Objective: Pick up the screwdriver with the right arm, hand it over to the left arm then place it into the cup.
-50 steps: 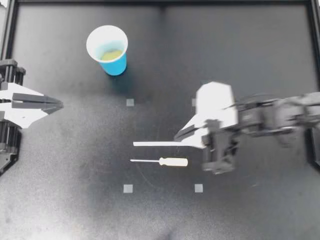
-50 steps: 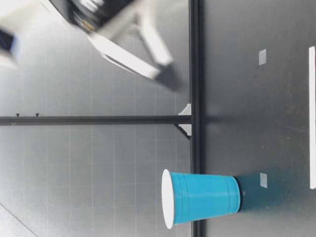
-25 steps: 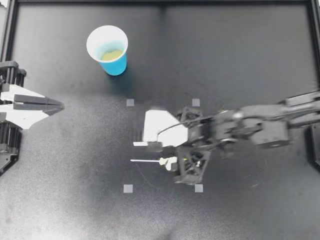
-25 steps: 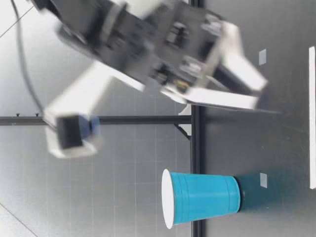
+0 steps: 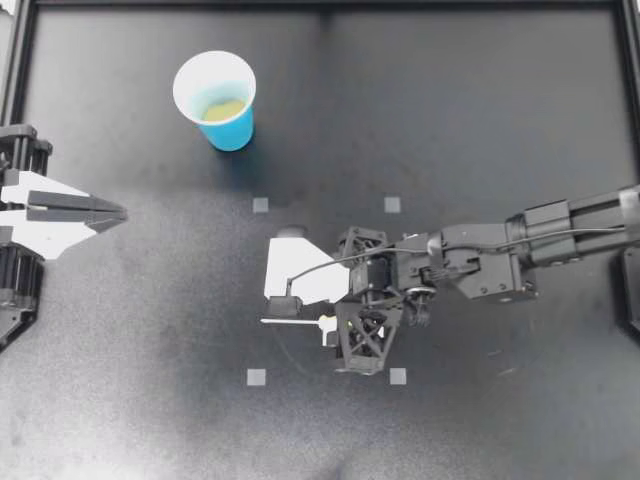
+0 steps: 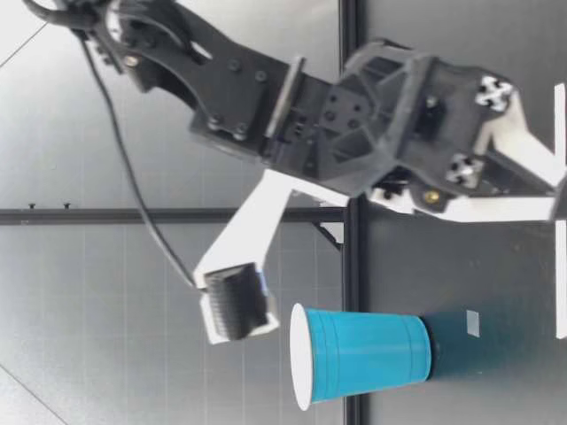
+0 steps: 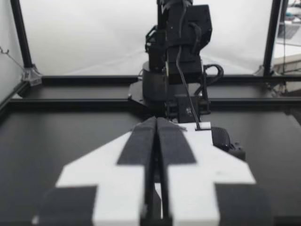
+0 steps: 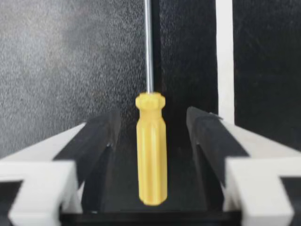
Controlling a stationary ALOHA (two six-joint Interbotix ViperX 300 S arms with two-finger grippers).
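A screwdriver [image 5: 285,321] with a yellow handle lies on the black table, its thin shaft pointing toward my left arm. My right gripper [image 5: 318,318] is down over it. In the right wrist view the handle [image 8: 151,150] lies between the black pads [image 8: 101,141] with a gap on each side, so that gripper [image 8: 153,115] is open. The low view shows my right gripper [image 6: 545,190] down at the table surface. The blue cup [image 5: 214,98] stands upright at the back left, also seen in the low view [image 6: 359,354]. My left gripper [image 5: 110,211] is shut at the left edge, fingers [image 7: 141,141] pressed together.
A white strip [image 8: 224,52] lies on the table beside the screwdriver, parallel to it. Small grey square marks [image 5: 256,377] frame the middle area. A black rail [image 5: 320,4] borders the table. My right arm [image 7: 181,47] stands ahead of the left gripper.
My right arm swung in from the right and came down over the screwdriver, its fingers opening to either side of the handle. The left arm, cup and screwdriver stayed put.
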